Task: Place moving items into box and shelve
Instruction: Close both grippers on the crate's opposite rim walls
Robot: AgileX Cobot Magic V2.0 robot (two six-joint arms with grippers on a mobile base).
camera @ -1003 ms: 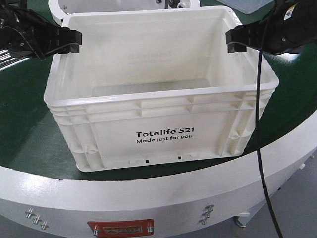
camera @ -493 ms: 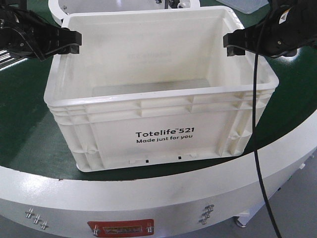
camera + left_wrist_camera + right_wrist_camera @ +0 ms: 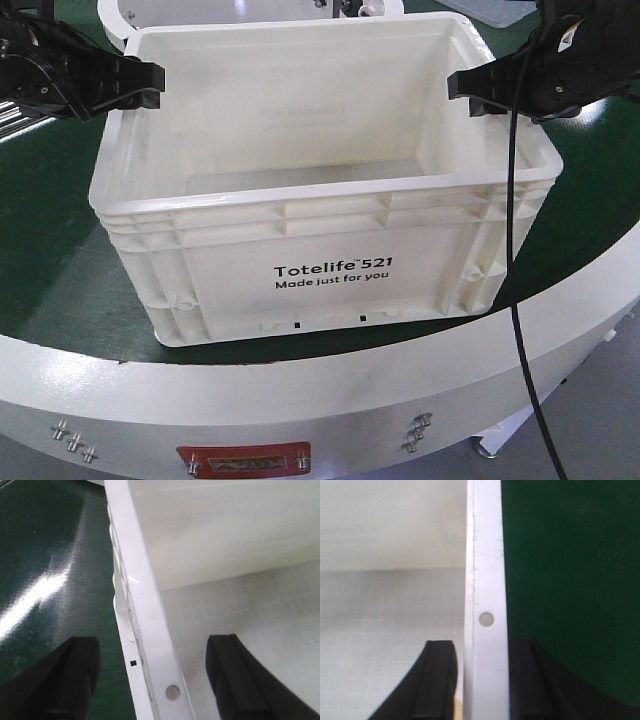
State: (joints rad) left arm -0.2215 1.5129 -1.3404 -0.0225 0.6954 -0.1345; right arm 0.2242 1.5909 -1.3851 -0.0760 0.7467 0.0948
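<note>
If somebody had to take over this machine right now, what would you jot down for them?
Left gripper: jaws open astride the left rim of the box.
Right gripper: jaws close around the right rim; grip cannot be confirmed.
The box sits on the green table, nothing seen inside.
Done: both arms at the rims. Left: grip, fill, shelve.

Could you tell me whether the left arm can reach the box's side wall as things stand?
Probably yes: the open left claw straddles the box rim, one finger each side, unobstructed.
</note>
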